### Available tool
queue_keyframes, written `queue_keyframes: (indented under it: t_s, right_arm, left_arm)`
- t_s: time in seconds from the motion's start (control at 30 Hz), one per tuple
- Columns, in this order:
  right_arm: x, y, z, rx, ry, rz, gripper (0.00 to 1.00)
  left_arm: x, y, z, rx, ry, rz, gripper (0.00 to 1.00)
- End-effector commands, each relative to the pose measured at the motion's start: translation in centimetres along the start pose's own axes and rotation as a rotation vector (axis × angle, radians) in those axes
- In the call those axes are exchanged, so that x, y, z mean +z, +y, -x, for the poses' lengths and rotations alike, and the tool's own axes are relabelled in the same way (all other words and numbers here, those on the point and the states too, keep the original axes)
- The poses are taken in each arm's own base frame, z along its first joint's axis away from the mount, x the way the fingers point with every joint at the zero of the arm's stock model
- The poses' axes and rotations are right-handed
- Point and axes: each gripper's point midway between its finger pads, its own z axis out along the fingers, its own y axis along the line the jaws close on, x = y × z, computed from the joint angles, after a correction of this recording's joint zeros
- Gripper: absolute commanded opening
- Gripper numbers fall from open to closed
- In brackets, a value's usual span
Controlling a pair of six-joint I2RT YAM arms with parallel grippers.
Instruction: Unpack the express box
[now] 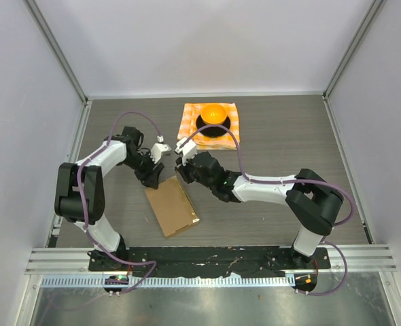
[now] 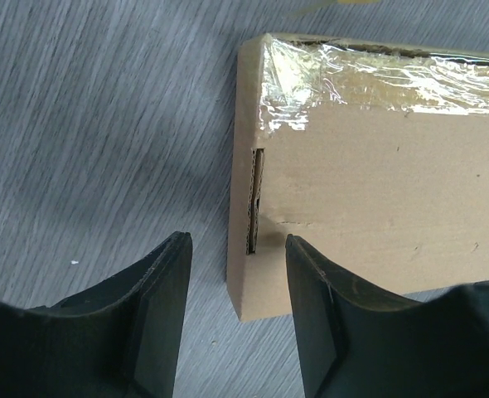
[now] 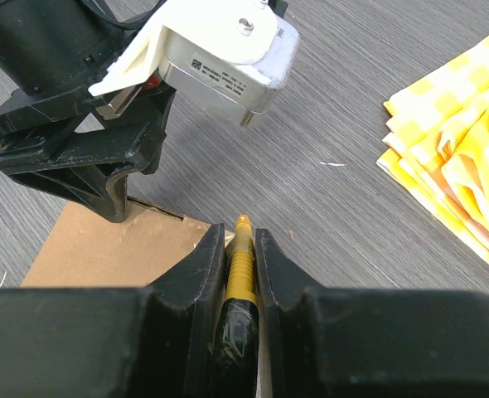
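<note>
The express box [image 1: 172,207] lies flat on the desk [image 1: 289,136] between the arms, one edge taped [image 2: 352,75]. Close the open, empty left end effector [image 2: 236,249] on the box edge it straddles to brace it. Then draw the yellow-tipped tool [image 3: 241,269], clamped in the right end effector [image 3: 241,236], shallowly along the tape

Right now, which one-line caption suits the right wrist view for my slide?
Right gripper shut on a yellow tool, tip near the express box edge; checkered cloth at right.
</note>
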Motion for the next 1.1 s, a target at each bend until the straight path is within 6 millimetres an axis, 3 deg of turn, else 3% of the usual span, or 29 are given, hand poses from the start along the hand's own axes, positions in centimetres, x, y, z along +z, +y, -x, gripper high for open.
queue_keyframes:
  t_s: [0.0,0.57,0.9,1.07]
  right_arm:
    - [0.4,0.3,2.3,0.016,-0.089,-0.009,0.01]
    - [0.5,0.8,-1.4,0.017,-0.011,-0.012,0.01]
    - [0.5,1.1,-2.0,0.015,0.009,-0.012,0.01]
    - [-0.4,0.9,0.3,0.006,-0.048,-0.037,0.01]
  left_arm:
    - [0.5,0.2,0.1,0.016,-0.006,-0.001,0.53]
    - [0.7,-0.1,-0.5,0.005,0.010,-0.002,0.48]
    - [0.8,-0.3,-0.6,-0.004,0.015,-0.006,0.45]
    - [1.0,-0.4,-0.9,-0.006,0.021,-0.012,0.43]
